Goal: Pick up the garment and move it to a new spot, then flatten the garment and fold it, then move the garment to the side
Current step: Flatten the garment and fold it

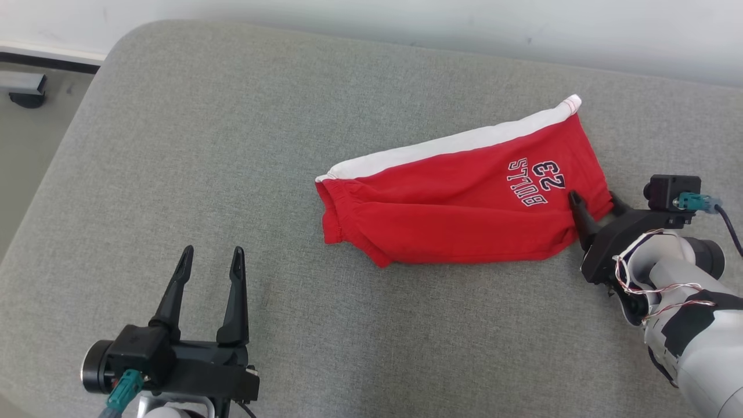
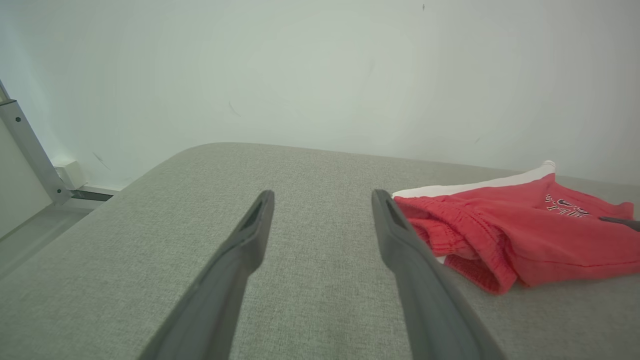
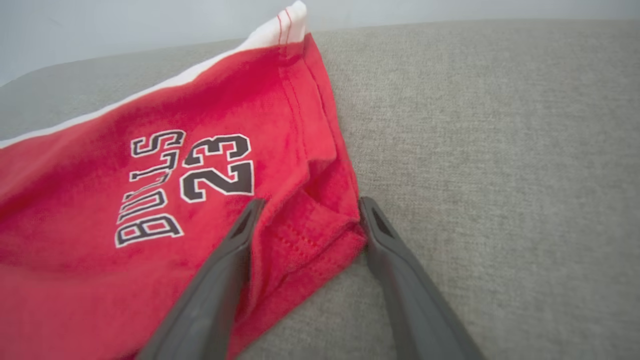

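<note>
The garment (image 1: 453,209) is a pair of red shorts with a white side stripe and a "BULLS 23" print, lying folded flat on the grey cushion, right of centre. In the right wrist view the garment (image 3: 100,200) shows its hem corner between my fingers. My right gripper (image 1: 593,200) is open and straddles that lower right hem corner, one finger over the cloth and one just beyond its edge; the same gripper (image 3: 312,205) has not closed on it. My left gripper (image 1: 212,252) stands open and empty at the lower left, well apart from the garment (image 2: 525,240), as does its wrist view (image 2: 324,196).
The grey upholstered surface (image 1: 232,145) has a rounded far left corner, with floor beyond its left edge. A white wall (image 1: 406,23) runs close behind. A dark object (image 1: 26,93) sits on the floor at upper left. A metal strut (image 2: 25,145) stands by the wall.
</note>
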Robot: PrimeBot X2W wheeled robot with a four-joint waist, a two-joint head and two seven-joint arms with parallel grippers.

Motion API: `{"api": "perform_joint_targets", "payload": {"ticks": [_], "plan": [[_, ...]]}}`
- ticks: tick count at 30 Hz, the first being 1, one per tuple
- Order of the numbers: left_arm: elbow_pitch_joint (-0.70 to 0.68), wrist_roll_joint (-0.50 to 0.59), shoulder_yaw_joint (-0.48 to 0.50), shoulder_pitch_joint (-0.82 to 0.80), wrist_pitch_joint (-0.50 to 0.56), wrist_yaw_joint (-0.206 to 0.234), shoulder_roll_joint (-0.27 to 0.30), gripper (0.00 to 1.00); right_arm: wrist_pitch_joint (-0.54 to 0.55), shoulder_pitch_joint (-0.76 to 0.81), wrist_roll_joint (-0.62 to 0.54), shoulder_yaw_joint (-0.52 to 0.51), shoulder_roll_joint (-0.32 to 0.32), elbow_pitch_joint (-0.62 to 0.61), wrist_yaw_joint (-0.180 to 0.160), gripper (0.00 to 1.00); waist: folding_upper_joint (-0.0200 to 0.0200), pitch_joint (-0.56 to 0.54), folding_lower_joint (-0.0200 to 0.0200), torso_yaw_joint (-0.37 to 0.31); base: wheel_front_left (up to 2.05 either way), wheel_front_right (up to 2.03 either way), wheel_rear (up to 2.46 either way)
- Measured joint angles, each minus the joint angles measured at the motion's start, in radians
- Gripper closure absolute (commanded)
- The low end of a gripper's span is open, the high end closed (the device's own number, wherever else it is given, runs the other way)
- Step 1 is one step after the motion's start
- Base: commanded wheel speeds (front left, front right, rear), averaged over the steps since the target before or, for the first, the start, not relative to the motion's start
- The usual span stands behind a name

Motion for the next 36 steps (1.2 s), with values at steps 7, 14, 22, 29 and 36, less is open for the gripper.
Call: {"api": "perform_joint_targets", "payload": {"ticks": [7, 14, 22, 29, 36], "plan": [[0.017, 0.007, -0.002, 0.018, 0.0, 0.0, -0.002, 0.0, -0.026, 0.04, 0.024, 0.004, 0.01, -0.03, 0.0, 1.0, 0.0001, -0.038, 0.0, -0.009, 0.0, 0.0, 0.0], [0.032, 0.007, -0.01, 0.054, 0.0, 0.0, 0.0, 0.0, -0.067, 0.142, 0.065, -0.002, -0.022, -0.152, 0.0, 1.0, 0.0, -0.102, -0.0001, -0.03, 0.0, 0.0, 0.0], [0.042, 0.005, -0.019, 0.102, 0.0, 0.0, 0.012, 0.0, -0.079, 0.356, 0.163, -0.07, -0.087, -0.34, 0.0, 1.0, 0.0, -0.165, -0.0002, -0.067, 0.0, 0.0, 0.0], [0.031, -0.003, -0.011, 0.126, 0.0, 0.0, 0.014, 0.0, -0.08, 0.525, 0.173, -0.141, -0.147, -0.443, 0.0, 1.0, 0.0, -0.186, -0.0003, -0.125, 0.0, 0.0, 0.0], [0.031, -0.003, -0.019, 0.123, 0.0, 0.0, 0.007, 0.0, -0.08, 0.541, 0.135, -0.213, -0.128, -0.438, 0.0, 0.0, 0.0001, -0.172, -0.0001, -0.166, 0.0, 0.0, 0.0]]}}
